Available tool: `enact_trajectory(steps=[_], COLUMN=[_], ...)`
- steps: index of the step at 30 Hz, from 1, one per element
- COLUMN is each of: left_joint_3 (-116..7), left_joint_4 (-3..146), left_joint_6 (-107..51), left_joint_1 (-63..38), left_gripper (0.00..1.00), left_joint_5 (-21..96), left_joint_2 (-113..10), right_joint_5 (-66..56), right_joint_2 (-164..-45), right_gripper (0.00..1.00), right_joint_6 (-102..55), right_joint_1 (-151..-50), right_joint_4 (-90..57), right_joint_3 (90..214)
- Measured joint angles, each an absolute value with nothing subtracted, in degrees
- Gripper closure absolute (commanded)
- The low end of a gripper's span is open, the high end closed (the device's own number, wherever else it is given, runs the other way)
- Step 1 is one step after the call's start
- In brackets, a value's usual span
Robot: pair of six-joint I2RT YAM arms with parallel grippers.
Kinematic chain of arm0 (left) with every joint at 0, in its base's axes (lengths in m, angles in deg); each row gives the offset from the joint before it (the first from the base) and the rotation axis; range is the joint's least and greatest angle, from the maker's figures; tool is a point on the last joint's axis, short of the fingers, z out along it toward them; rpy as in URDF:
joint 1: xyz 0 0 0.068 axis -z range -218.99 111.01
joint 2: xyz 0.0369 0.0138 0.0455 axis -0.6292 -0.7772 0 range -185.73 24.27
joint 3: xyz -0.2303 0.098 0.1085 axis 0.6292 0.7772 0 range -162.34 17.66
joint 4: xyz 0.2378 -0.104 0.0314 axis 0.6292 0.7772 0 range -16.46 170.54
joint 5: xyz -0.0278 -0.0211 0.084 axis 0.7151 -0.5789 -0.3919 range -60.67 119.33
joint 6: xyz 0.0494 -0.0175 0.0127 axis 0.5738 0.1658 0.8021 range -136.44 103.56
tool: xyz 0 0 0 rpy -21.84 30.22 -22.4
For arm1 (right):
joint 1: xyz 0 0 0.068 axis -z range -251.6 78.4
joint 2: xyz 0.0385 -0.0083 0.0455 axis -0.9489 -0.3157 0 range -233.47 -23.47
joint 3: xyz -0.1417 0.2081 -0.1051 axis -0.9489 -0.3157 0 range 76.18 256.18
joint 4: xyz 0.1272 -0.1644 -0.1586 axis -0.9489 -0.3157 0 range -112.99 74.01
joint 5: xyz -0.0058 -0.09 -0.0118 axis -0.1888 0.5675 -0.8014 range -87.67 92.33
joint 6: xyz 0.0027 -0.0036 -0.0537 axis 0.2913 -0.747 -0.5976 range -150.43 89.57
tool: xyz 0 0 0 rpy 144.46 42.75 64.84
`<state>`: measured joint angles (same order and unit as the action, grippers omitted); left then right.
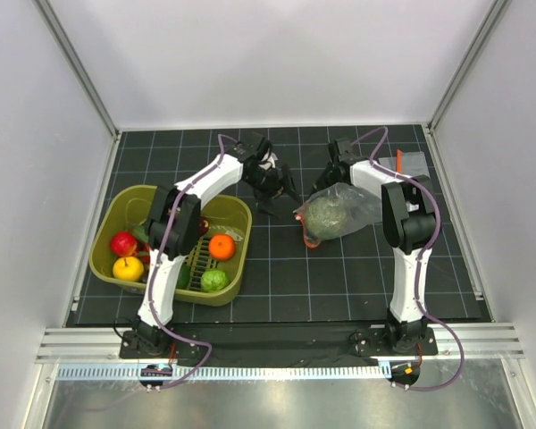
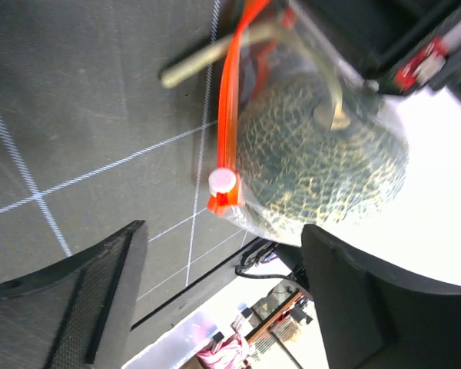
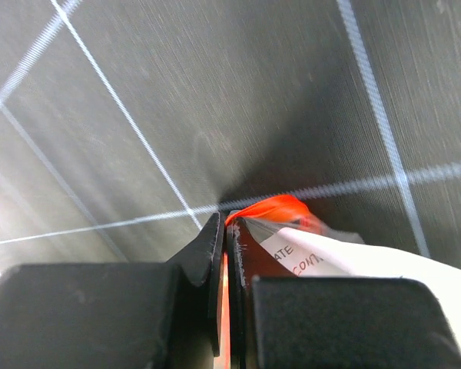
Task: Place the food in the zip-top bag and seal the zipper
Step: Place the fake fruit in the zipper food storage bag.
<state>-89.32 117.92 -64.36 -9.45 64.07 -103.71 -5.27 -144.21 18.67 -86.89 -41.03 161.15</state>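
Right pincer [image 3: 229,231] is clenched on the thin orange-red zipper strip [image 2: 230,100] of the clear crinkly plastic bag [image 1: 364,201], which lies on the dark gridded mat [image 1: 277,268], right of centre. Left pincer [image 1: 277,198] hovers released beside it. One pale-green netted melon [image 1: 326,217] is inside. The bright orange [image 1: 221,247] and other pieces wait in the olive-green plastic basket [image 1: 241,214]. The mouth seems unsealed, though glare hides much.

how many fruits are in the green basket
At least 5 visible: red fruit and yellow fruit at its left end, orange and green fruit at its right, another red one beside the left arm. The left arm may hide more.
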Motion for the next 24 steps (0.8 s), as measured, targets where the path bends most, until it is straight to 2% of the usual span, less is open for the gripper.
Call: enact_trajectory(steps=[12,15,17,18,21,23,24], left_joint_3=[-91.11,-92.14,-93.38,-94.13,-95.70,-95.81,-95.81], left_joint_4=[112.70,110.47,109.73,109.35,107.72,106.93,106.69], left_joint_6=[-71.40,-74.76,-76.38,-77.14,-78.70,-79.24,-79.29], left_joint_1=[-7.25,-7.03,-6.81,-6.68,-6.35,-6.00,-5.85], left_gripper=[0.09,0.10,0.21,0.41,0.70,0.82,0.98], left_joint_5=[64.86,65.47,65.84,66.35,67.18,67.53,67.68], left_joint_2=[-104.26,-106.20,-107.75,-108.63,-110.38,-110.97,-111.27], right_joint_5=[-13.86,-15.76,-16.98,-17.46,-18.60,-18.93,-19.02], right_joint_2=[-146.88,-147.23,-147.30,-147.36,-147.51,-147.51,-147.51], right_gripper=[0.93,0.89,0.84,0.78,0.69,0.66,0.61], right_joint_6=[21.34,22.34,22.78,22.93,23.22,23.11,23.11], right_joint_1=[-85.18,-84.88,-84.55,-84.37,-84.16,-84.16,-84.16], right_joint_4=[-33.64,-31.01,-29.44,-28.85,-27.52,-27.01,-26.91], right_joint_3=[161.11,160.32,159.69,159.54,159.51,159.51,159.51])
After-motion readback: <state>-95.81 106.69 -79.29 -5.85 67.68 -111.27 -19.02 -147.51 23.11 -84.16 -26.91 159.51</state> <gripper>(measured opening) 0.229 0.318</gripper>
